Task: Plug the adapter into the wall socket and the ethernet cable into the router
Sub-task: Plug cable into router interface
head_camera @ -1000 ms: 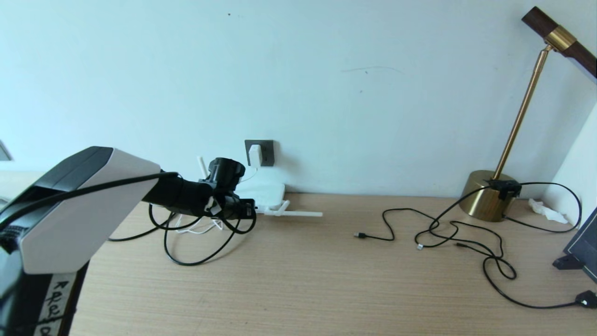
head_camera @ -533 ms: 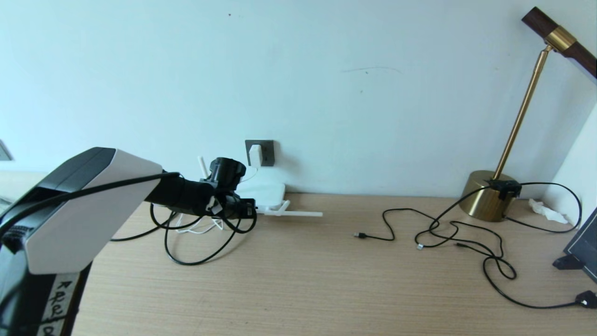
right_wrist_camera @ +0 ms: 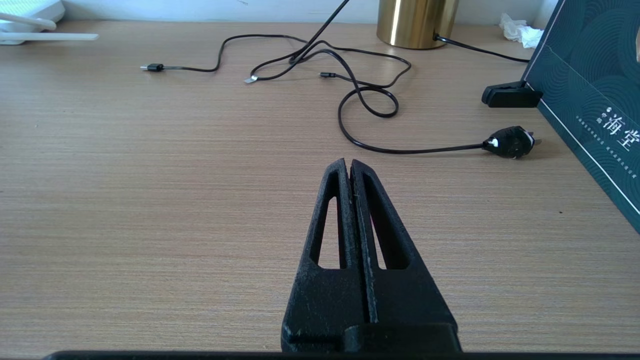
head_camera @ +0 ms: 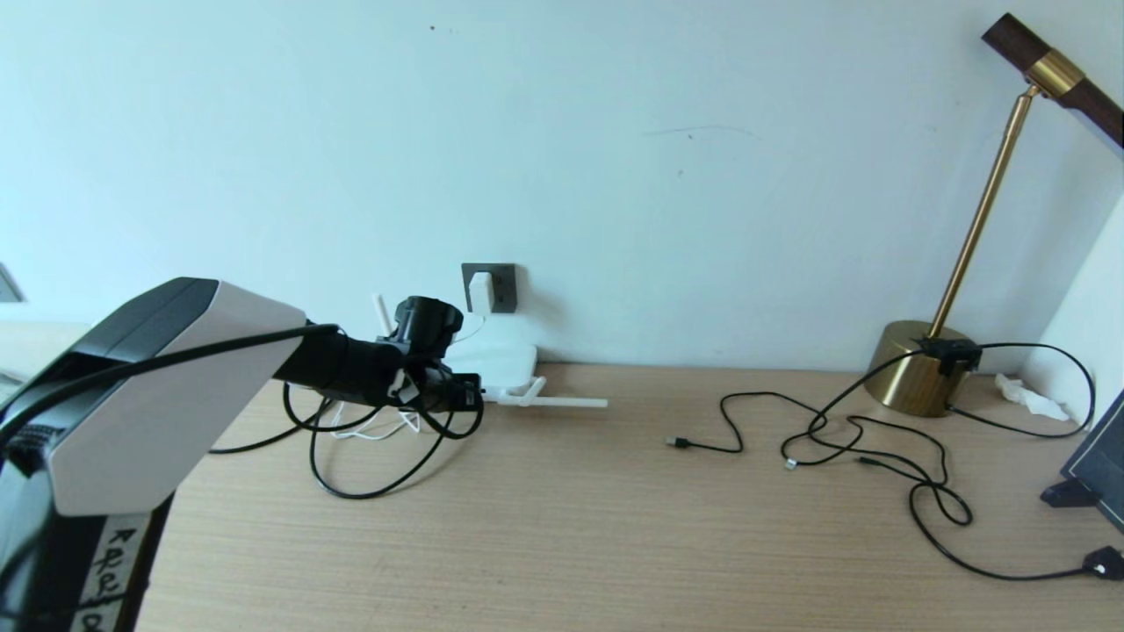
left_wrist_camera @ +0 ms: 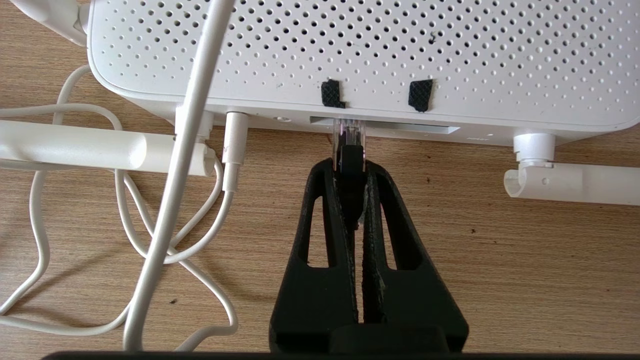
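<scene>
The white adapter (head_camera: 479, 291) sits plugged into the dark-grey wall socket (head_camera: 503, 285). Below it the flat white router (head_camera: 496, 362) lies on the table. My left gripper (head_camera: 465, 395) is right at the router's (left_wrist_camera: 350, 55) ported edge. In the left wrist view this gripper (left_wrist_camera: 350, 167) is shut on the black plug of the ethernet cable (left_wrist_camera: 348, 145). The plug's clear tip meets the port strip; how deep it sits I cannot tell. The cable (head_camera: 369, 487) loops on the table under my left arm. My right gripper (right_wrist_camera: 348, 165) is shut and empty, low over bare table.
The adapter's white cord (left_wrist_camera: 175, 150) and a folded-down antenna (left_wrist_camera: 70, 150) lie beside the held plug. Thin black cables (head_camera: 843, 439) sprawl at the right toward a brass lamp base (head_camera: 913, 373). A black mains plug (right_wrist_camera: 510, 141) and a dark box (right_wrist_camera: 590, 100) sit near the right gripper.
</scene>
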Controlling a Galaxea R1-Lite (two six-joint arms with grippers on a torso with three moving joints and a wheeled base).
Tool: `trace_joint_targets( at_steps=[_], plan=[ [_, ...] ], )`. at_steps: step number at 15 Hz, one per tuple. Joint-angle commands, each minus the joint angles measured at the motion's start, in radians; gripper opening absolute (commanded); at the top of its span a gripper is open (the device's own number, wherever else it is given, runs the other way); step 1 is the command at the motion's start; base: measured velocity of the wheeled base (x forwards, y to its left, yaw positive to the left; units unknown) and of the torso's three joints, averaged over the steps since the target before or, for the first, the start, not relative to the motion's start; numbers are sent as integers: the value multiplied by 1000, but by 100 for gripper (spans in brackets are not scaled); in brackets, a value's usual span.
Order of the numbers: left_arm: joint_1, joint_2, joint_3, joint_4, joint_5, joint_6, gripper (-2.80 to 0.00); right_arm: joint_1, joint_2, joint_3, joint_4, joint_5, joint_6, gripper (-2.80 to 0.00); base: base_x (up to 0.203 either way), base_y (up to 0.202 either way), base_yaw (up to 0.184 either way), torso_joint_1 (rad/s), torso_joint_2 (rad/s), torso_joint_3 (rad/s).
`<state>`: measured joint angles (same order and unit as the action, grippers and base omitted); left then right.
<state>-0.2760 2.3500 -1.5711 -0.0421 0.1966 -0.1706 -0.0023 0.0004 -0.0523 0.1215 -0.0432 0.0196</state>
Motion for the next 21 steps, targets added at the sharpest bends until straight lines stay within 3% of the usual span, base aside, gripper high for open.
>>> trace_joint_targets(
  at_steps=[1,21],
  plan=[
    [1,2,0,-2,1,-1,-280,0,1,0,1,0,0,-280,0,0,0,0,0,0],
    [7,-18,25,-1,1,-7,-280,0,1,0,1,0,0,-280,0,0,0,0,0,0]
  ],
)
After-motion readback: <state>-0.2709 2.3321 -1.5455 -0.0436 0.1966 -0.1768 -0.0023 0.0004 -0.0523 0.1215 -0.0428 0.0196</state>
